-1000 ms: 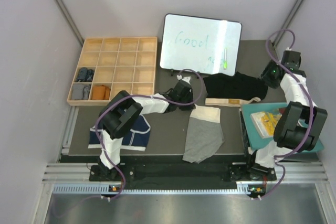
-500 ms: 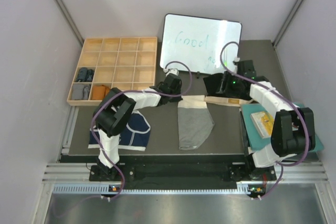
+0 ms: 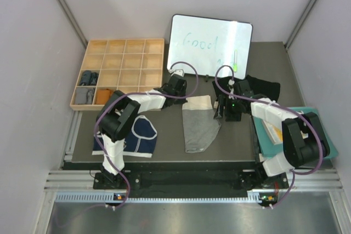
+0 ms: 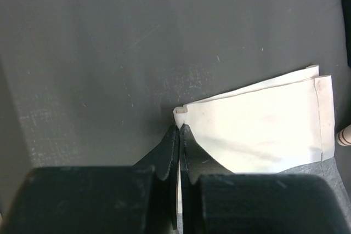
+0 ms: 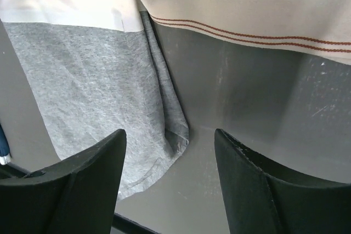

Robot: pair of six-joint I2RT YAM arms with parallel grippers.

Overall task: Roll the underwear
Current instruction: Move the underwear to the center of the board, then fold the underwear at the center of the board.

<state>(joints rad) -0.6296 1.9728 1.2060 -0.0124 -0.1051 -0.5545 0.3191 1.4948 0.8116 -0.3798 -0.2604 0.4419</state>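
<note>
**Left gripper (image 4: pixel 179 132) clamped on the grey briefs (image 3: pixel 201 127)**

The grey briefs lie mid-counter (image 3: pixel 167 143), pinched at the cream waistband's 11 o'clock corner. The right gripper (image 5: pixel 169 135), jaws apart, hovers at their 2 o'clock edge beside the black briefs (image 3: pixel 264 87). The navy briefs (image 3: pixel 140 135) lie at 8 o'clock.

The worktop (image 4: pixel 109 53) is dark and matt, finely scratched, with a faint sheen. The grey underwear (image 5: pixel 88 80) is soft heathered knit cloth; its cream waistband (image 4: pixel 263 119) is smoother. The black underwear (image 3: pixel 266 87) is matt cloth; its beige waistband (image 5: pixel 247 15) carries stitched rust-brown lines. The tray (image 3: pixel 126 40) is pale bare wood. The whiteboard (image 3: pixel 211 26) is glossy. The right gripper (image 5: pixel 169 138) is matt black plastic.
</note>
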